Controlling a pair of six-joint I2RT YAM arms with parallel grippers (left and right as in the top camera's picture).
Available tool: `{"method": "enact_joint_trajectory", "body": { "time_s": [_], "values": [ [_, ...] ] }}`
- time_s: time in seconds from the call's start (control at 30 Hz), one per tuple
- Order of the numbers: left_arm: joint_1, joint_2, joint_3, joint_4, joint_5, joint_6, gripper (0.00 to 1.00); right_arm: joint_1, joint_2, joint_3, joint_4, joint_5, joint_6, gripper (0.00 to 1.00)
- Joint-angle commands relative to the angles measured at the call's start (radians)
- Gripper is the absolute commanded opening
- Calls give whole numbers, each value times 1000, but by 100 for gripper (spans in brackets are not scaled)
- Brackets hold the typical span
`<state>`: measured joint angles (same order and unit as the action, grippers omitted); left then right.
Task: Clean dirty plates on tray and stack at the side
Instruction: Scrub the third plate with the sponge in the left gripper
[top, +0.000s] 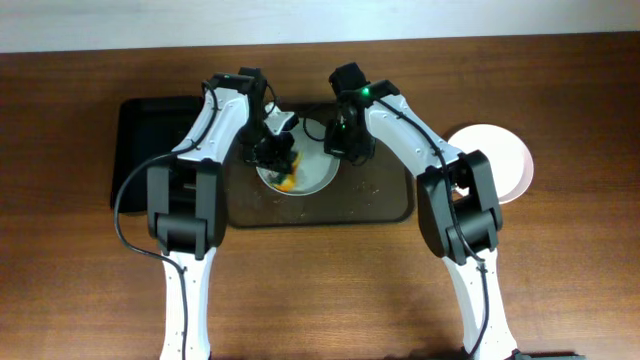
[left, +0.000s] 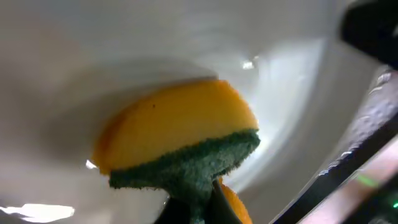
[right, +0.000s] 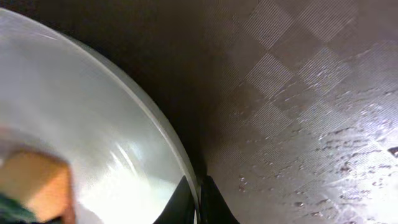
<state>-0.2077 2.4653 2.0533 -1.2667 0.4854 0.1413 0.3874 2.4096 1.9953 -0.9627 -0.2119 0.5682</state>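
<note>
On tray (top: 372, 205), plate (top: 316, 176) (sponge (top: 286, 183) in it)

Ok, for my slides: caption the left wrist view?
Left gripper holds a yellow-and-green sponge against the white plate.

The overhead camera looks straight down at the table (top: 80, 300), the robot's side at 6 o'clock. The left wrist camera sits very near the plate (left: 124, 50), facing the sponge (left: 180, 137). The right wrist camera skims that plate's rim, close over the tray (right: 298, 93). All three views share the plate.
</note>
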Motion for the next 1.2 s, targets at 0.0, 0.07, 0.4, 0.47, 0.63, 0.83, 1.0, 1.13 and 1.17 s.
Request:
{"method": "enact_joint_trajectory", "body": {
  "time_s": [0.0, 0.07, 0.4, 0.47, 0.63, 0.83, 1.0, 1.13, 1.17],
  "values": [
    [-18, 39, -20, 84, 175, -176, 1, -9, 27, -5, 32, -40, 27, 4],
    [-37, 39, -20, 186, 188, -286, 1, -9, 27, -5, 51, -84, 27, 4],
    [-71, 56, -20, 494, -62, -512, 1, -69, 27, -5, 35, -248, 14, 4],
    [-55, 56, -20, 555, -172, -511, 1, -67, 27, -6, 32, -249, 12, 4],
    [-10, 55, -16, 604, -290, -492, 1, -77, 37, -63, 56, -281, 10, 4],
    [50, 50, 18, 281, -257, -380, 1, -74, 37, -106, 81, -248, -11, 4],
    [46, 50, 18, 44, -282, -239, 1, -74, 37, -106, 82, -248, -11, 4],
    [31, 50, 18, -22, -25, 101, 1, -74, 37, -106, 82, -248, -11, 4],
    [18, 50, 18, -16, -29, 175, 0, -74, 37, -106, 82, -248, -11, 4]
  ]
}}
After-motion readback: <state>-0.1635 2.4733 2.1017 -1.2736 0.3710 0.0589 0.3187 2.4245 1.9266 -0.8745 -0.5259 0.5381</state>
